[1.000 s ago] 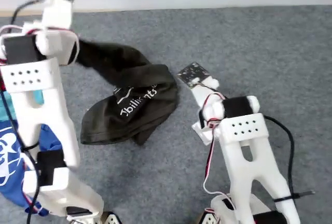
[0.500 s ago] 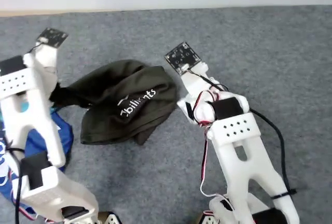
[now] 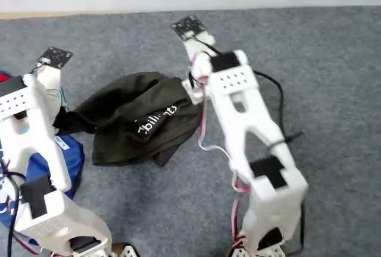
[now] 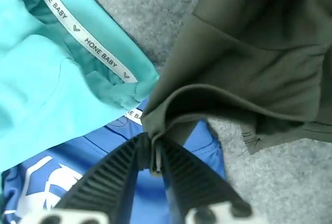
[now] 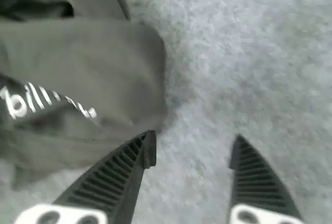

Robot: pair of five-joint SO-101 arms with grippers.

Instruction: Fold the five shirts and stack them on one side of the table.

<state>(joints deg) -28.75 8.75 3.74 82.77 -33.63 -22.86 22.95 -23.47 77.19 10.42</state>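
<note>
While left gripper (image 4: 153, 151) pinches a hem of the crumpled dark olive cotton shirt (image 3: 137, 120) | right gripper (image 5: 193, 150) gapes empty beside its edge | teal cotton shirt (image 4: 41, 84) adjoins hem | grey carpet (image 3: 309, 60) beyond

Grey table (image 3: 309, 60) bears olive shirt (image 3: 137, 120), blue shirt (image 3: 71, 156).

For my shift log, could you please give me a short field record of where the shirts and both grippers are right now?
surface: grey carpeted table
dark olive shirt: crumpled heap at mid-table, not folded
left gripper: jaws shut on an edge fold of the dark olive shirt
right gripper: jaws open, above the table at the far edge of that shirt, holding nothing
blue shirt: beside the left arm, below the pinched edge
teal shirt: lying against the blue shirt
</note>
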